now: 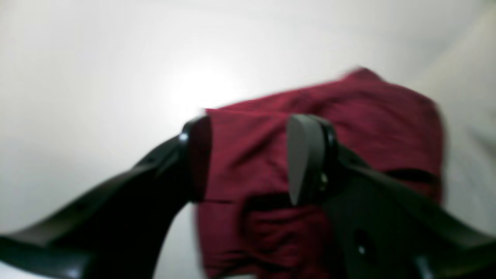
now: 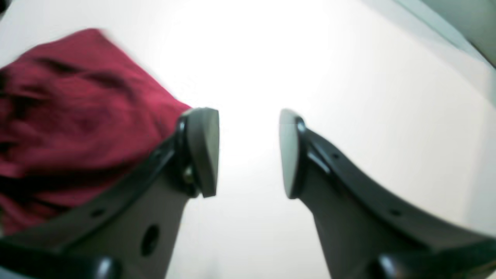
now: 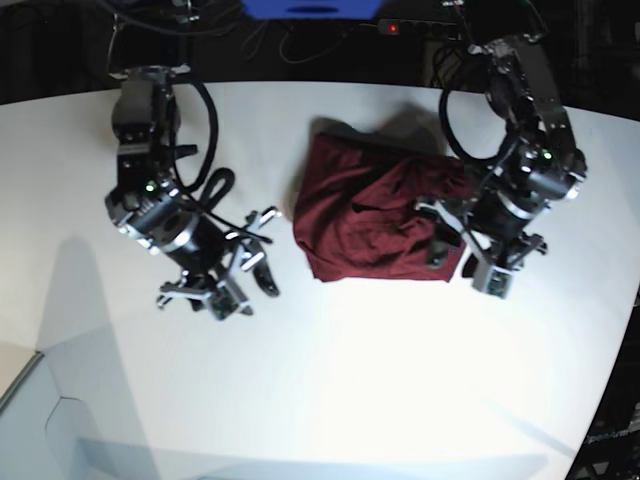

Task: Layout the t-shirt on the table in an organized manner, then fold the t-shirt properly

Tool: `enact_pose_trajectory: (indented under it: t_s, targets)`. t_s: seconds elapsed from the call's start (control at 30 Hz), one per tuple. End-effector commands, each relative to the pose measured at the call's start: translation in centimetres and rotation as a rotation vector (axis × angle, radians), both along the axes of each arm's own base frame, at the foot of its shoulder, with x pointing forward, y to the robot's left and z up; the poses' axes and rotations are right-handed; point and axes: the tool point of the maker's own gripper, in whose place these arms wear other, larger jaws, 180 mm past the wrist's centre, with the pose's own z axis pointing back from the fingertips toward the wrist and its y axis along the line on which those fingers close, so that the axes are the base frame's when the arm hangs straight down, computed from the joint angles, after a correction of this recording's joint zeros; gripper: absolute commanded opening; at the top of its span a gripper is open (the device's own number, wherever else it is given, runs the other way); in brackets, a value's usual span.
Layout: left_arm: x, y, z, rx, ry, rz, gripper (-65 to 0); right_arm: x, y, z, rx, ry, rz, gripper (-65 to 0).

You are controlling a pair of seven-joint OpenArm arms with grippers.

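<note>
shirt [image 3: 372, 212]: maroon, bunched into a rough folded block with creases, lying on the table [image 3: 330, 390] a little back of centre, between the two arms
table: white, smooth, bare around the shirt; curved edge at the far side in the base view
writing: none readable on shirt, table or arms in any view
left gripper [image 1: 248, 155]: fingers about half open, shirt fabric showing in the gap between them; image blurred, so cannot tell whether either pad [image 1: 306, 155] touches the cloth; nothing pinched
right gripper [image 2: 248, 151]: fingers about half open over bare table, nothing between the pads [image 2: 203, 149]; shirt off to one side behind one finger, apart from the pads
base view only: both arms at once, shirt's whole outline, left gripper [image 3: 455, 245] at the shirt's near corner, right gripper [image 3: 262, 255] just beside the shirt's other edge, black cables on the right arm
wrist views only: pad faces, grey and flat, and the gap between them; dark fold lines in the cloth close up
</note>
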Motion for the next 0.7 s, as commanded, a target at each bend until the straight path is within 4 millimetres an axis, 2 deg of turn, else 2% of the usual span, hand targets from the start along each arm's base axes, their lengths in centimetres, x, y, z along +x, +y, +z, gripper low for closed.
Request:
enact_pose_trajectory:
  t_s: [0.0, 0.17, 0.23, 0.37, 0.47, 0.67]
  targets:
    - [0.4, -1.2, 1.1, -0.025, -0.039, -0.021, -34.3, 0.8, -0.4, 2.0, 0.034, -0.061, -0.009, -39.4]
    - [-1.4, -5.3, 0.1, -0.073, -0.002, -0.101, -34.3, 1.2, -3.9, 2.1, 0.036, -0.065, -0.107, -39.4]
    - [-2.1, -6.2, -0.3, -0.08, 0.013, -0.125, -34.3, 1.3, -4.5, 2.0, 0.037, -0.064, -0.124, -39.4]
    - [-3.2, -7.7, -0.1, -0.089, 0.009, -0.166, -34.3, 1.0, -4.5, 1.6, 0.036, -0.052, -0.124, -39.4]
    - [-3.1, -8.4, -0.3, -0.096, 0.016, -0.184, -34.3, 0.8, -4.2, 1.4, 0.039, -0.047, -0.118, -39.4]
    - [-3.0, -8.8, -2.8, -0.112, 0.089, -0.188, -34.3, 0.7, -3.5, 1.3, 0.045, -0.043, -0.101, -39.4]
